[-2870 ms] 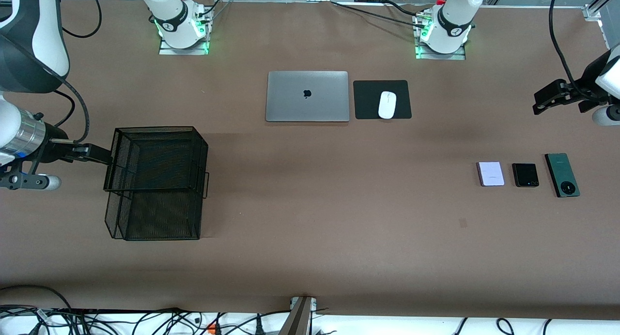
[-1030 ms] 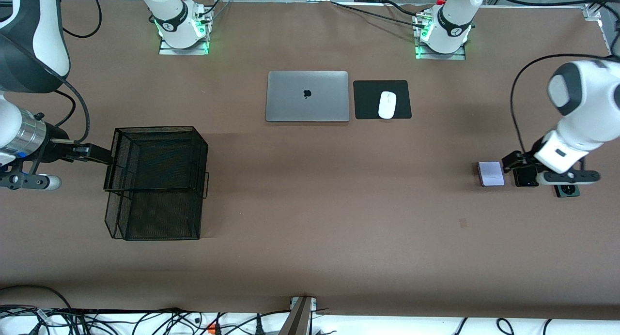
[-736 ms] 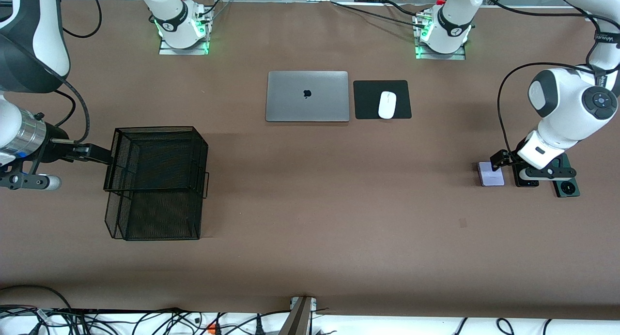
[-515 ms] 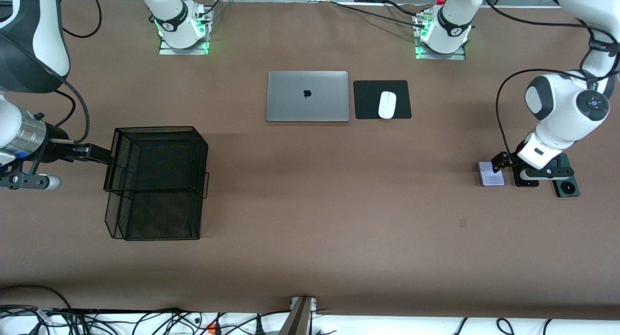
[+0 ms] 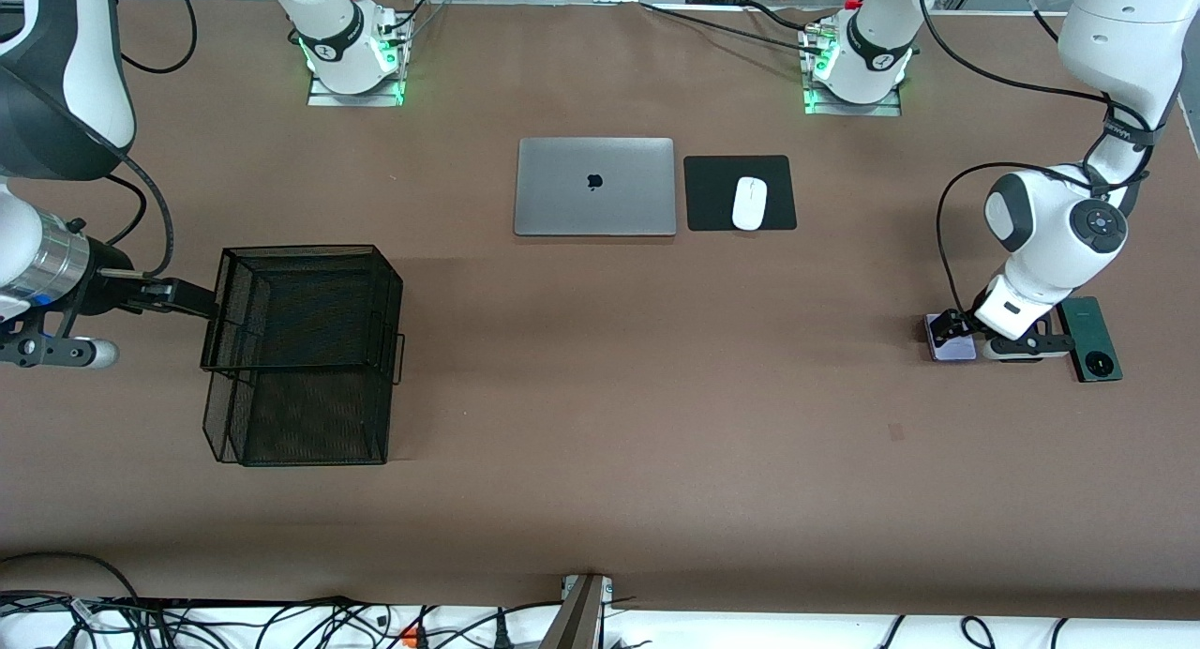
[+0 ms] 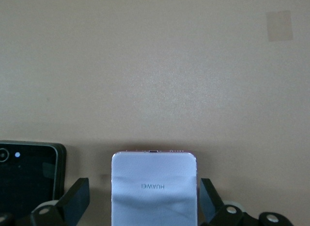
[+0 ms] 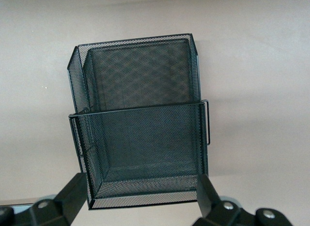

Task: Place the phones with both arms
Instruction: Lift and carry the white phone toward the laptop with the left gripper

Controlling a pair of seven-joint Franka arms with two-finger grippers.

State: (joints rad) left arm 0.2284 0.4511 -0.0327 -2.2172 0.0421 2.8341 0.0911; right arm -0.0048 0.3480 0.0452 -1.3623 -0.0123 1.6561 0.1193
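Presently, the left end effector (image 5: 954, 328) is positioned low over the lilac phone (image 5: 952, 347) at the left arm's end of the desk (image 5: 600, 396). In the left wrist view, its fingers (image 6: 75, 202) are seen spread wide, one on each side of the lilac phone (image 6: 154, 187), with a gap left between each finger and the phone's edge; no contact can be confirmed. The phone lies flat on the desk.

The black phone (image 6: 29, 177) lies just beside the lilac one, toward the left arm's end of the desk. In the front view it is almost wholly covered by the wrist of the left arm. The green phone (image 5: 1087, 338) lies flat next in the row, closest to that end of the desk, with its round camera ring at the end nearer the front camera.

The right end effector (image 5: 192, 302) is held high above the black mesh basket (image 5: 305, 354), at the right arm's end of the desk. Its fingers (image 7: 72, 194) are spread apart and nothing is gripped between them. The right arm waits.

A closed silver laptop (image 5: 594, 187) and a white mouse (image 5: 749, 203) on a black pad (image 5: 712, 194) lie near the arm bases, well apart from the phones.
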